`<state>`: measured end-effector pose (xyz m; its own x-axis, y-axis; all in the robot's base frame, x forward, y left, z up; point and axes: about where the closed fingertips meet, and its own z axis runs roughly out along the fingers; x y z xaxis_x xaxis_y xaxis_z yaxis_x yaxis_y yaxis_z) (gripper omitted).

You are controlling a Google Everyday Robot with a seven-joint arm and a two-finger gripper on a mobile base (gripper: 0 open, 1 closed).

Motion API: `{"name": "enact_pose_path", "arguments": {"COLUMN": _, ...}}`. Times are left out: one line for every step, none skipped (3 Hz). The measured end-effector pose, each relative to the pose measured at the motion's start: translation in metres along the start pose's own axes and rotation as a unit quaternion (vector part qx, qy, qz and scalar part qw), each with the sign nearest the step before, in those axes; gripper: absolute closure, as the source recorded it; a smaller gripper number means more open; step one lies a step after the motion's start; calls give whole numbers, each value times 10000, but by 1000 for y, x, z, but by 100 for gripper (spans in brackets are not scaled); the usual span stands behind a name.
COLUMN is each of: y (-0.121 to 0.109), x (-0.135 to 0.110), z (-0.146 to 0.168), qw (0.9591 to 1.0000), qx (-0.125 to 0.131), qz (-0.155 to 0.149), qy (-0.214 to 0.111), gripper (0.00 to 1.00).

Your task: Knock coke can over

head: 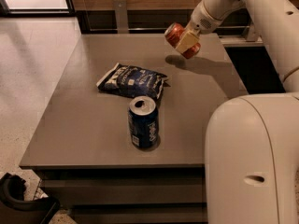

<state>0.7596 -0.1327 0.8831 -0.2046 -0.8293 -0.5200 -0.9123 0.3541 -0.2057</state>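
Observation:
The red-orange coke can [174, 32] is off the grey table [88, 125], tilted with its silver top pointing up and left, over the far right part of the table. Its shadow falls on the table just below it. My gripper [186, 41] comes in from the upper right on the white arm and is shut on the can's middle, with a cream finger [187, 40] across its side.
A dark blue can [143, 122] stands upright near the table's front middle. A blue crinkled snack bag [132, 80] lies just behind it. My white body [252, 162] fills the lower right. A dark gap [254, 64] borders the table's right edge.

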Motion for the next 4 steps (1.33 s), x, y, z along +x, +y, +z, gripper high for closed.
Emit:
{"name": "enact_pose_path", "arguments": {"y": -2, "x": 10, "z": 9, "qw": 9974, "qx": 133, "qz": -74, "qy": 699, "gripper": 100}}
{"name": "enact_pose_path", "arguments": {"y": -1, "x": 17, "z": 21, "qw": 9932, "qx": 143, "qz": -146, "qy": 1144, "gripper": 100}}
{"name": "enact_pose_path", "arguments": {"y": 6, "x": 24, "z": 43, "qw": 9902, "qx": -39, "qz": -197, "qy": 1384, "gripper": 100}}
{"name": "enact_pose_path", "arguments": {"y": 11, "x": 24, "z": 55, "qw": 9900, "qx": -236, "qz": -239, "qy": 1373, "gripper": 97}}
